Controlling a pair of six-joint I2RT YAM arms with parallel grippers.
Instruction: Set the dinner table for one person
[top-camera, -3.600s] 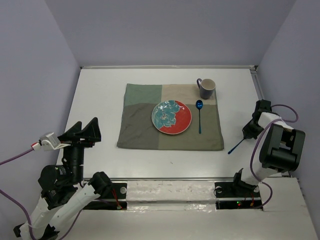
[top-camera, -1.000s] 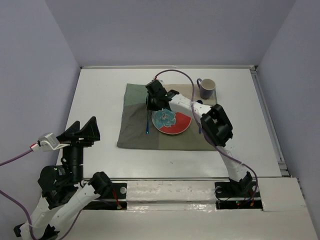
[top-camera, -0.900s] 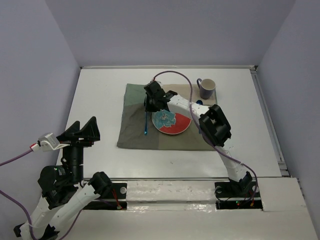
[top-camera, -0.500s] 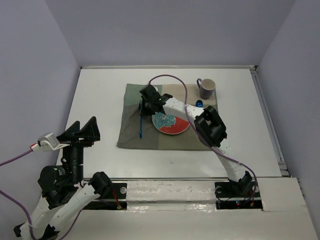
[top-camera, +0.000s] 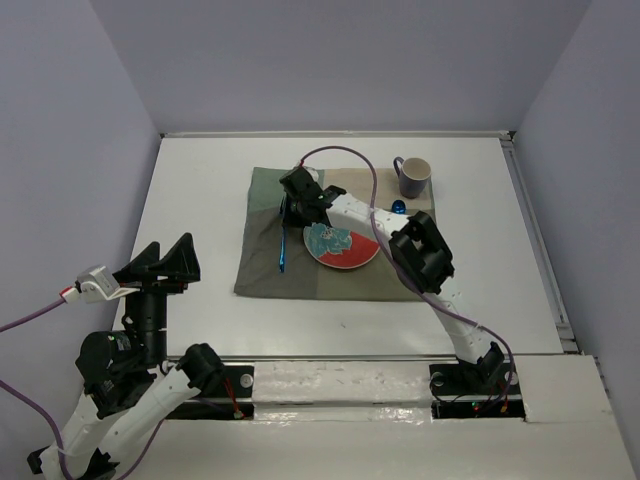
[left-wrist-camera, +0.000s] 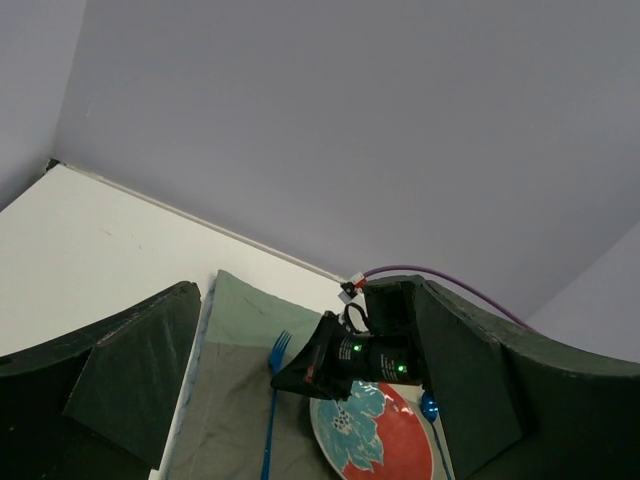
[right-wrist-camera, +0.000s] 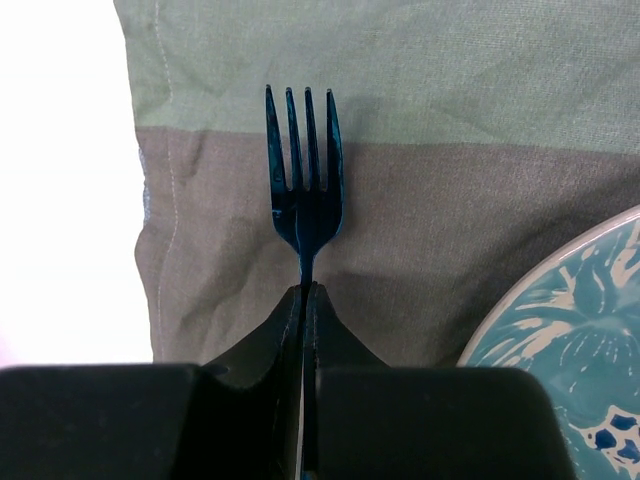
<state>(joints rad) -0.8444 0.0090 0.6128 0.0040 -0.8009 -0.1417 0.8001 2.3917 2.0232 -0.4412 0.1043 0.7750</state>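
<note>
Dinner table (top-camera: 200, 190) w/ placemat (top-camera: 265, 268), plate (top-camera: 358, 248), mug (top-camera: 413, 178)

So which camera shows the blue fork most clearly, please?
The right wrist view: the fork fills the middle, all four tines sharp, its handle pinched in the right gripper. The top external view shows only a thin blue line left of the plate; the left wrist view shows it small and dim.

White surface (top-camera: 200, 190), lavender walls (top-camera: 330, 60). A placemat (top-camera: 268, 268) of four olive, sage green and beige patches. The plate (top-camera: 340, 252) is red with a teal floral pattern. Left of the plate, a blue fork (top-camera: 282, 255); right of it, a blue spoon (top-camera: 398, 207) and grey mug (top-camera: 412, 177).
</note>
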